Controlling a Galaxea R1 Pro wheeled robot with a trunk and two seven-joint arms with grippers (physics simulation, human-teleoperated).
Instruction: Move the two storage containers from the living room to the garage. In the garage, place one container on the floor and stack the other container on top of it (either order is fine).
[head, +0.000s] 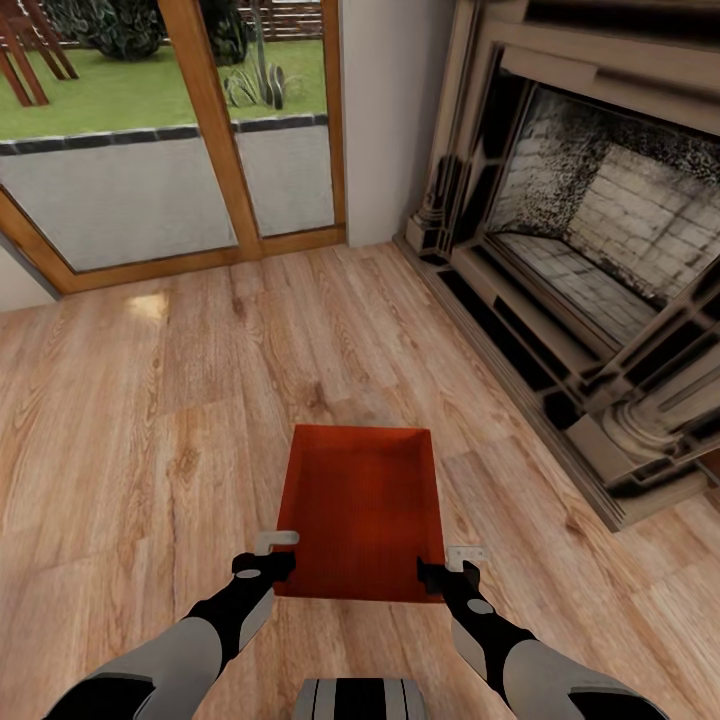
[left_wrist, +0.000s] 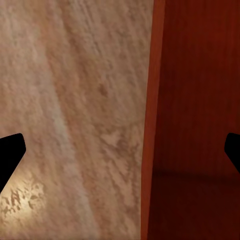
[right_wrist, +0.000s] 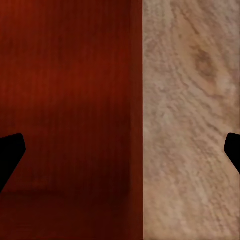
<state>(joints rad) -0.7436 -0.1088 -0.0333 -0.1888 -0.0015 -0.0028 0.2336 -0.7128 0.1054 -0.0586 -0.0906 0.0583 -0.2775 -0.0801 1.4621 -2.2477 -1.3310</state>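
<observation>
One orange-red storage container (head: 360, 510) sits open side up on the living room's light wood planks, just ahead of my trunk. My left gripper (head: 277, 548) is at its near left corner and my right gripper (head: 460, 558) at its near right corner. In the left wrist view the container's side wall (left_wrist: 150, 125) runs between the wide-apart black fingers (left_wrist: 10, 157), so that gripper is open. The right wrist view shows the same thing: the wall's edge (right_wrist: 136, 125) lies between the spread fingers (right_wrist: 10, 157), and the gripper is open. The garage is out of view.
A large stone fireplace (head: 590, 230) with a raised hearth takes up the right side. A wood-framed glass door (head: 215, 130) to a garden stands at the back left, with a white wall (head: 385, 110) beside it. Plank floor (head: 130, 400) stretches to the left.
</observation>
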